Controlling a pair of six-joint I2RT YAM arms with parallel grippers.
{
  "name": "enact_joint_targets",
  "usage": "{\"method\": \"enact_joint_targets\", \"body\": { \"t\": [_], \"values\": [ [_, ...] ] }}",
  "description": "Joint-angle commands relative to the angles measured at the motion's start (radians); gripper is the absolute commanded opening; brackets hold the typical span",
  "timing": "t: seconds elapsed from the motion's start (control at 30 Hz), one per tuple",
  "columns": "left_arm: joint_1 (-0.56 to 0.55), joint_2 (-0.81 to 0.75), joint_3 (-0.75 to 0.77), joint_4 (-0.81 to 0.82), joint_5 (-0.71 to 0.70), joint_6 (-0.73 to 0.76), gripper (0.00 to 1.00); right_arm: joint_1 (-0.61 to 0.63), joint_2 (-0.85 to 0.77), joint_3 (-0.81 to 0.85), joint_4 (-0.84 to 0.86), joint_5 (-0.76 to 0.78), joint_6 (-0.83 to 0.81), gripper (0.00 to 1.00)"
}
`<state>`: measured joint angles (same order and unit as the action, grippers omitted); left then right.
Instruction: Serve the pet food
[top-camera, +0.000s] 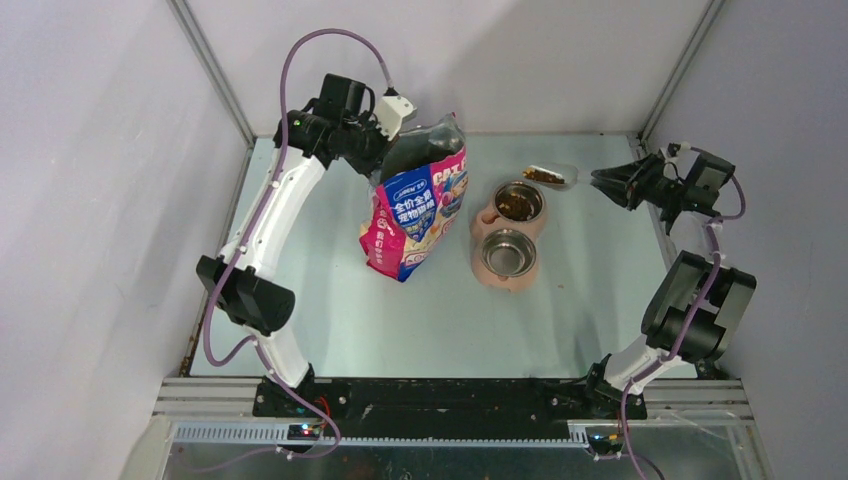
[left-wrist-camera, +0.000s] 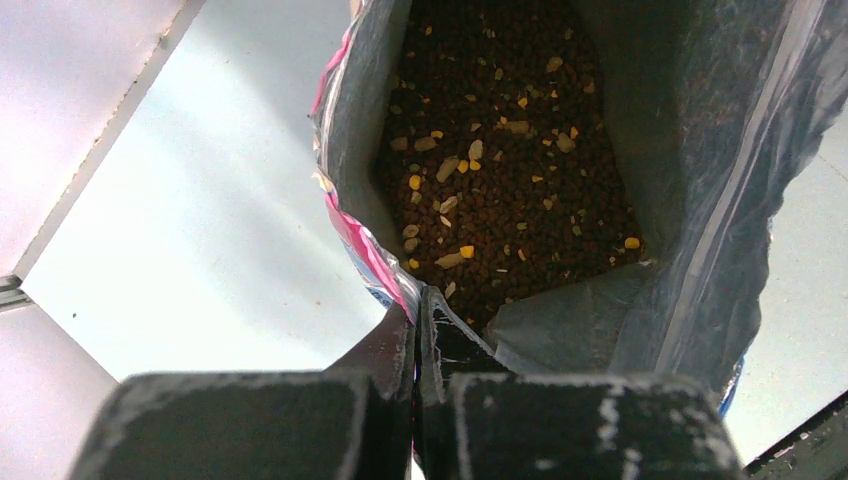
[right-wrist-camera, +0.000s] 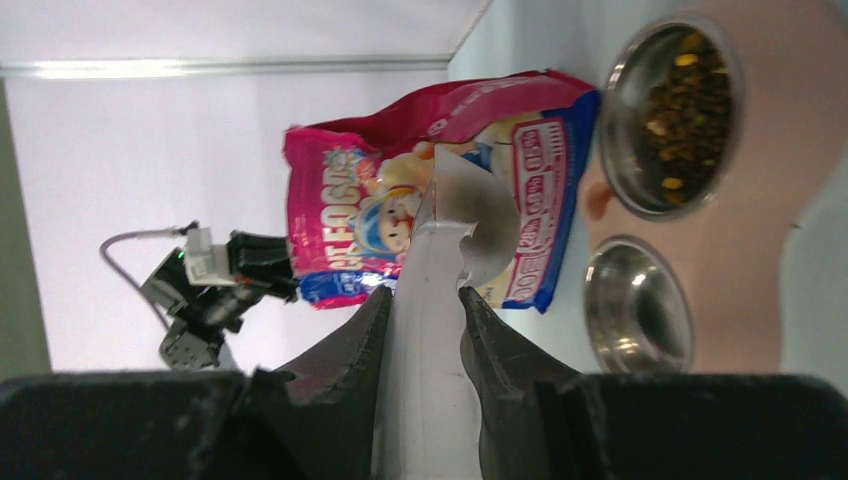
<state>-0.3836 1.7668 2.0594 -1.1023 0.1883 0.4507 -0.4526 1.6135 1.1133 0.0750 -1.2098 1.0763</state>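
Closest in, at the bottom of the left wrist view, my left tool (left-wrist-camera: 418, 300) is pinched together on the rim of the bag (left-wrist-camera: 700, 150). It holds the mouth wide, and pet food (left-wrist-camera: 500, 150) fills the bag's depth in the upper middle of that frame. My right tool (right-wrist-camera: 425, 295), at the bottom centre of the right wrist view, is clamped on the clear handle of the scoop (right-wrist-camera: 470, 215). In the top view the lower bowl (top-camera: 508, 252), just right of centre, shows only bare steel, so I judge it not yet served. Just above it in the same pink feeder (top-camera: 487, 215), the upper bowl (top-camera: 519, 202) holds a layer of kibble, so that half looks at least partly done. Further up and to the right, the scoop hangs just beside that bowl's rim with a brown load in it. By my reckoning the job is around halfway. This load has yet to be tipped out, the bare bowl wants filling, and then the bag and scoop can go down on the counter (top-camera: 330, 300).
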Motion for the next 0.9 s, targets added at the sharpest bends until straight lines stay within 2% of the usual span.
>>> {"method": "enact_joint_targets", "body": {
  "t": [0.0, 0.23, 0.4, 0.87],
  "values": [
    [0.008, -0.088, 0.028, 0.089, 0.024, 0.028, 0.0, -0.024, -0.046, -0.001, -0.18, 0.081, -0.206, 0.0],
    [0.007, -0.141, -0.061, 0.132, 0.03, 0.005, 0.0, -0.043, -0.036, 0.008, -0.231, 0.136, -0.264, 0.0],
    [0.008, -0.147, -0.073, 0.13, 0.037, -0.006, 0.0, -0.043, -0.016, 0.062, -0.345, 0.206, -0.37, 0.0],
    [0.008, -0.147, -0.078, 0.128, 0.035, -0.02, 0.0, 0.018, -0.009, 0.146, -0.477, 0.341, -0.524, 0.0]
  ]
}}
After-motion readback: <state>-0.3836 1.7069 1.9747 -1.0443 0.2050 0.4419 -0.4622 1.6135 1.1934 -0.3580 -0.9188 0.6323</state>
